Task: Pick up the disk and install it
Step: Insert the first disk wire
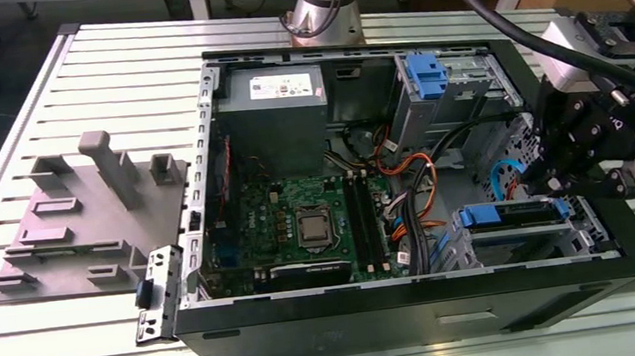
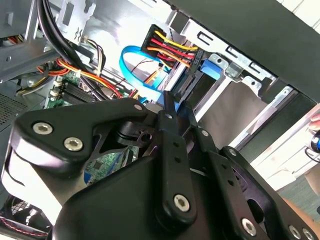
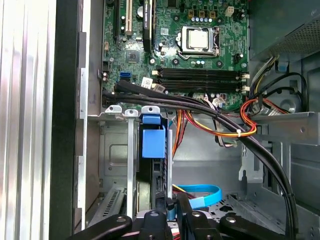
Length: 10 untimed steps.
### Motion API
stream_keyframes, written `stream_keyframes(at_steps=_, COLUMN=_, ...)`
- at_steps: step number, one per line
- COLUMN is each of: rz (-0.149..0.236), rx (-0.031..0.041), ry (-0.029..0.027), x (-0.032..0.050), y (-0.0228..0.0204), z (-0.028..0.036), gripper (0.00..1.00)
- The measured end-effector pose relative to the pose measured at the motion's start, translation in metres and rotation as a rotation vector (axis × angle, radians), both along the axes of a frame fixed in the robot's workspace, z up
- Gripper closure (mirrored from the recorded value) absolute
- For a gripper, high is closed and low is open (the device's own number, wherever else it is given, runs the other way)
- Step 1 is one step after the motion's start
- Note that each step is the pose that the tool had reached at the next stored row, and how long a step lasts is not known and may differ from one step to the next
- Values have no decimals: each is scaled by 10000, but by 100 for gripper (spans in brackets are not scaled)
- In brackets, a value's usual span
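The disk (image 1: 513,213) sits edge-on in the lower drive cage (image 1: 581,233) of the open computer case, at the exterior view's right; its blue rail and tab (image 3: 152,142) face the motherboard. My gripper (image 1: 555,187) hangs just above the cage at the disk's cable end. In both wrist views the fingertips (image 3: 170,202) stand close together but parted, right at the dark disk edge (image 3: 158,180). In the second wrist view the gripper (image 2: 180,114) points at the disk (image 2: 201,86) below the red-and-yellow power plug (image 2: 167,46). Whether the fingers touch the disk is hidden.
A blue flat cable (image 2: 142,67) and thick black cables (image 3: 240,137) cross beside the cage. A bare blue bracket (image 1: 424,74) sits in the upper bay, a grey power-supply box (image 1: 270,96) at the back. A grey fixture (image 1: 90,215) stands left of the case on the slatted table.
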<state>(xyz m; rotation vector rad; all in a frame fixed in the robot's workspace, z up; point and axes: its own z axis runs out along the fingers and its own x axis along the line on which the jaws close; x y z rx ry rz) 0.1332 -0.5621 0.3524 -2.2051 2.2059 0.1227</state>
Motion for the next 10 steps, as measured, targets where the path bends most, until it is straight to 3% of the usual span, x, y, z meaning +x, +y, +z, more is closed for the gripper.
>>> stream_keyframes(at_steps=10, rz=0, rx=-2, ry=0, x=12, y=0, z=-7, gripper=76)
